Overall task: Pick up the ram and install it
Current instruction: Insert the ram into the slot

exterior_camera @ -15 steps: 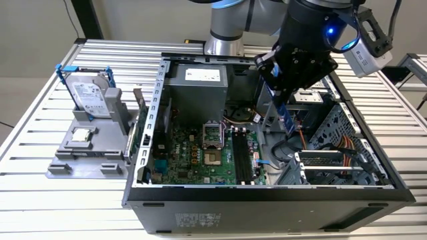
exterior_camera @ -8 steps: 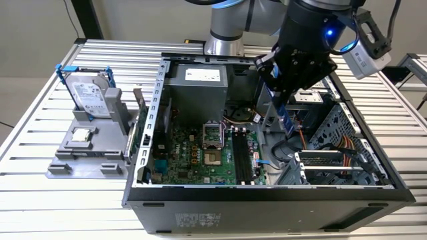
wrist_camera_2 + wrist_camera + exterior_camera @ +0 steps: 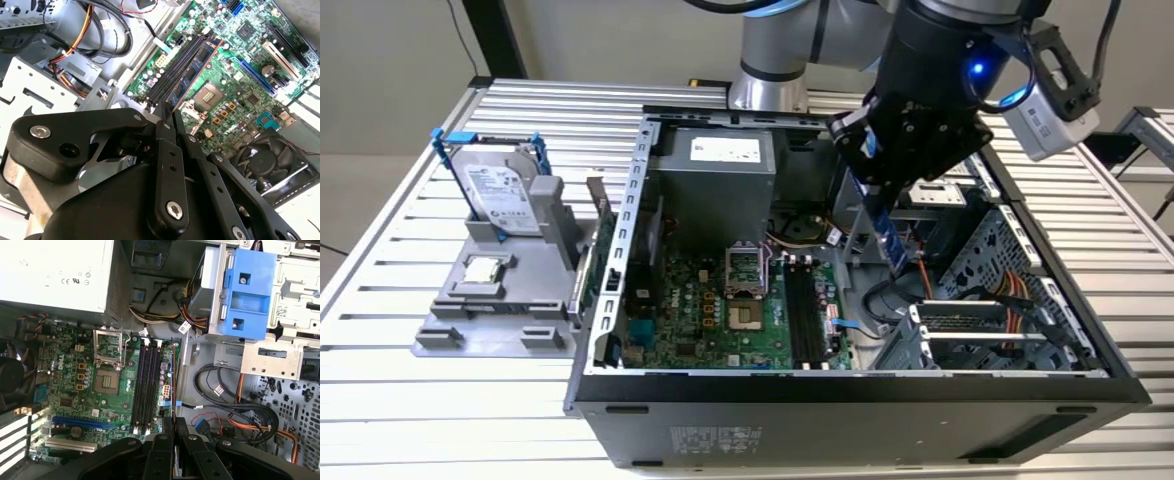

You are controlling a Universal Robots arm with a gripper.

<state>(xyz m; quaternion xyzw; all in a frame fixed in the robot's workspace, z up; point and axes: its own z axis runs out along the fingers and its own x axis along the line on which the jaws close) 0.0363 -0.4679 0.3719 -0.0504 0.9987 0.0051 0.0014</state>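
A grey-silver cylindrical arm segment (image 3: 767,60) is seen in the exterior view, with a glossy black cylindrical wrist housing (image 3: 947,50) at its 3 o'clock. Small blue lights are lit on that housing. A pale grey box-shaped camera unit (image 3: 1051,95) is fitted at 3 o'clock of the housing, and black cables are looped over it. The black matte linkage gripper (image 3: 167,117) is built from flat bars joined by silver round-headed screws, as shown in both wrist views.
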